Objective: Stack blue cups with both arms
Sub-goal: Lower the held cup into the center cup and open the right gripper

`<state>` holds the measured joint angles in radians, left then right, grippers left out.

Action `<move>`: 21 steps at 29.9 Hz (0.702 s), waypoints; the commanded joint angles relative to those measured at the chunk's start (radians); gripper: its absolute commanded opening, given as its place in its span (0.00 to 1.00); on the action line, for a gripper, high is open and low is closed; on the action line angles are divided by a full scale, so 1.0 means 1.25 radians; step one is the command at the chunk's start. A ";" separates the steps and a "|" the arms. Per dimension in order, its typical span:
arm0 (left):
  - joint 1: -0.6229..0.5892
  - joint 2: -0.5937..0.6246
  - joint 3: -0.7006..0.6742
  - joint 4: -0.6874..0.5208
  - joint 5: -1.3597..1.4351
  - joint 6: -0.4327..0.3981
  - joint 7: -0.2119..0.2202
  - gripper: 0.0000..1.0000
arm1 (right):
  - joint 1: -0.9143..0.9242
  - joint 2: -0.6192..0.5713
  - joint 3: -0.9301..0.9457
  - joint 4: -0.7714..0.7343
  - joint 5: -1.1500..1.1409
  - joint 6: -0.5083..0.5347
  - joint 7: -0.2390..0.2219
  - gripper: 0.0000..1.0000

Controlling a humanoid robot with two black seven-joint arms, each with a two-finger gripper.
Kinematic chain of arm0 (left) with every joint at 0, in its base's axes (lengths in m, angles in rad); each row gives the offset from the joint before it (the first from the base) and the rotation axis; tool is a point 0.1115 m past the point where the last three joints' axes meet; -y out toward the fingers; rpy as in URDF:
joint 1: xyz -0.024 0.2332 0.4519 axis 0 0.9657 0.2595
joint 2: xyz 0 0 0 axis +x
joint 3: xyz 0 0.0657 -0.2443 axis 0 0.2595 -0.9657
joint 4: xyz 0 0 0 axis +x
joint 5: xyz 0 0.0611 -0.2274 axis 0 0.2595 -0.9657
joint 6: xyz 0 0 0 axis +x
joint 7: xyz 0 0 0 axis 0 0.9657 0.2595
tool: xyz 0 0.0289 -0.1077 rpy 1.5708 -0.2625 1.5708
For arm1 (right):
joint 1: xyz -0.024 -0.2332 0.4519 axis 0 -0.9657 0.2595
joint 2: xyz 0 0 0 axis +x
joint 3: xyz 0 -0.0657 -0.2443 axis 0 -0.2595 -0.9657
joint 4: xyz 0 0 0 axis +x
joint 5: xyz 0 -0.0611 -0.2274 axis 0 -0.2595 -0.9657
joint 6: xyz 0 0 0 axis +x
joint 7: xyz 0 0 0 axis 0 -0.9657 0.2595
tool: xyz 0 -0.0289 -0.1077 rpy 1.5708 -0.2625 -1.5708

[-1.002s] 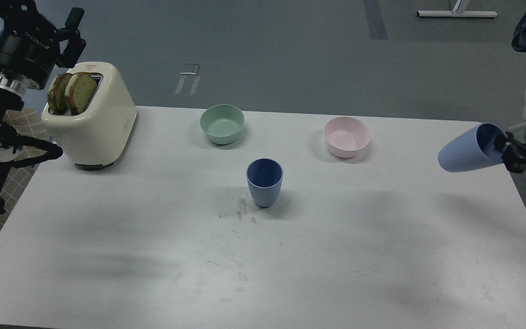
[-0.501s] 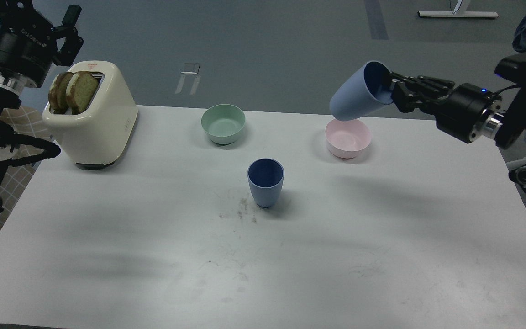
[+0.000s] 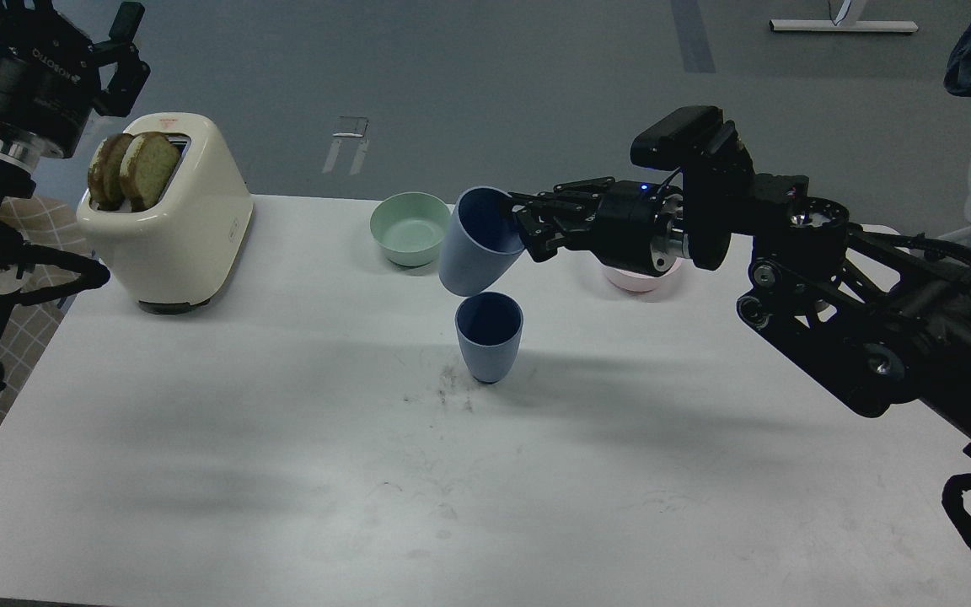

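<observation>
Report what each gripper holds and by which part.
The right gripper holds a tilted blue cup by its rim. The left gripper holds nothing.

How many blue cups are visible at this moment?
2. One blue cup stands upright on the white table, near its middle. The other blue cup hangs tilted just above it, gripped at its rim by the right gripper.

The two periwinkle-blue tapered plastic cups, one held (image 3: 473,244) and one standing (image 3: 488,335), look matt and smooth. The white flat table (image 3: 283,438) is smooth but scuffed (grey marks near the middle). The cream toaster (image 3: 174,223) is glossy.
</observation>
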<state>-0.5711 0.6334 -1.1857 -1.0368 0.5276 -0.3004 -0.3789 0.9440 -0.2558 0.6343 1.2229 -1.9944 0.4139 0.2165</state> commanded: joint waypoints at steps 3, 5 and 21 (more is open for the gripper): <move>-0.001 0.000 0.001 0.000 0.000 0.000 0.001 0.98 | 0.018 -0.014 -0.031 0.007 -0.010 0.058 -0.005 0.00; -0.002 -0.001 0.001 0.000 0.000 0.000 0.002 0.98 | 0.020 -0.030 -0.034 0.008 -0.008 0.060 -0.004 0.00; -0.002 0.003 0.001 0.000 0.000 -0.003 0.002 0.98 | 0.014 -0.030 -0.036 0.007 -0.010 0.060 -0.004 0.00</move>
<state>-0.5736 0.6352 -1.1839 -1.0370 0.5276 -0.3036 -0.3758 0.9592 -0.2932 0.5889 1.2338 -2.0064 0.4888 0.2117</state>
